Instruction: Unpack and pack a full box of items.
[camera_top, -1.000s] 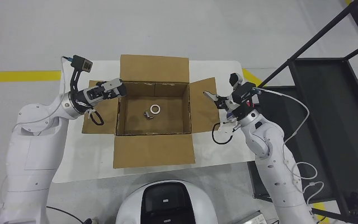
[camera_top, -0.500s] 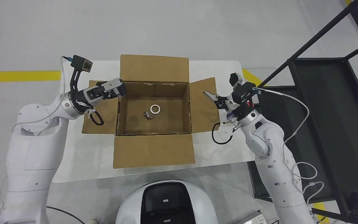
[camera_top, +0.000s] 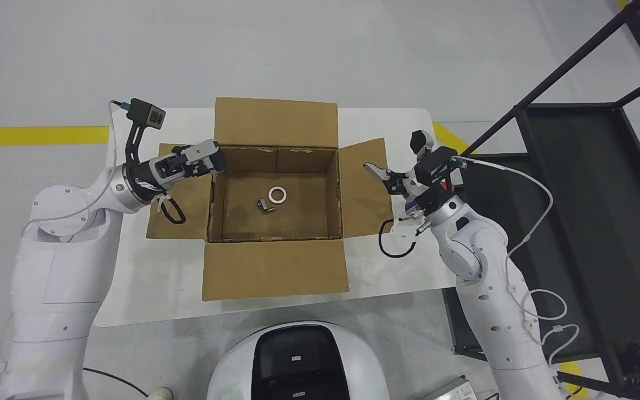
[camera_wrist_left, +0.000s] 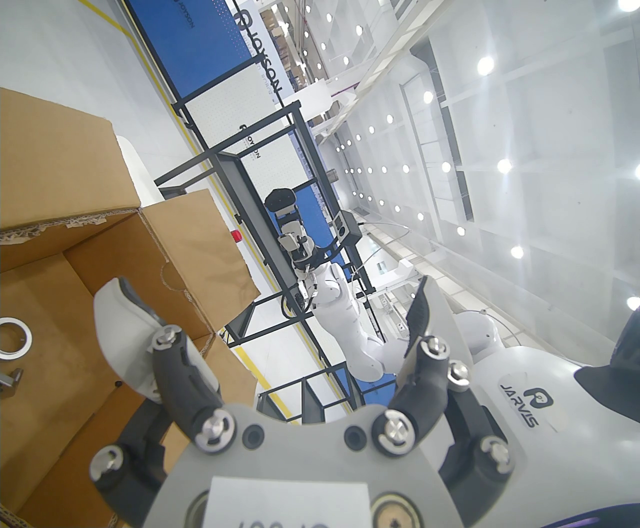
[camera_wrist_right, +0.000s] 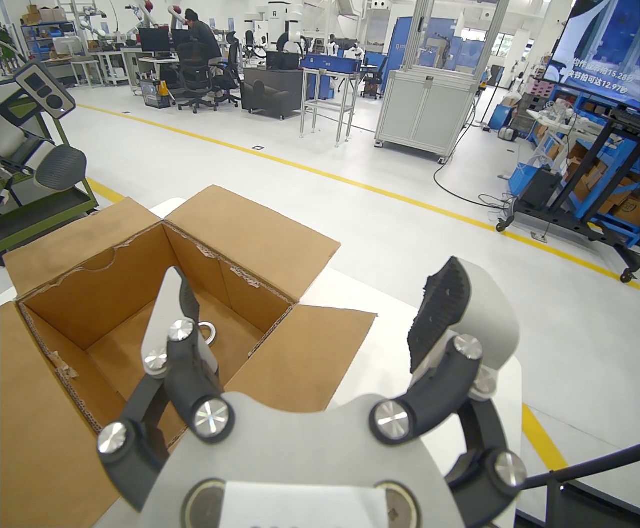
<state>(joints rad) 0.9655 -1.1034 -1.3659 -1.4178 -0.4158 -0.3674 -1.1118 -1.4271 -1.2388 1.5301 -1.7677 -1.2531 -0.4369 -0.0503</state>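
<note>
On table (camera_top: 385, 125), box (camera_top: 300, 218) open upward, crosswise

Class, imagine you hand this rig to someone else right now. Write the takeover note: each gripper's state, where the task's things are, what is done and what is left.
Left gripper: open, holding nothing, at the box's left rim.
Right gripper: open, holding nothing, over the box's right flap.
Box: on the white table, all four flaps folded out.
On the box floor: a white ring with a small metal piece close beside it.
Done: the box is open.
Left: neither item is gripped. They likely need lifting out, then repacking.
</note>
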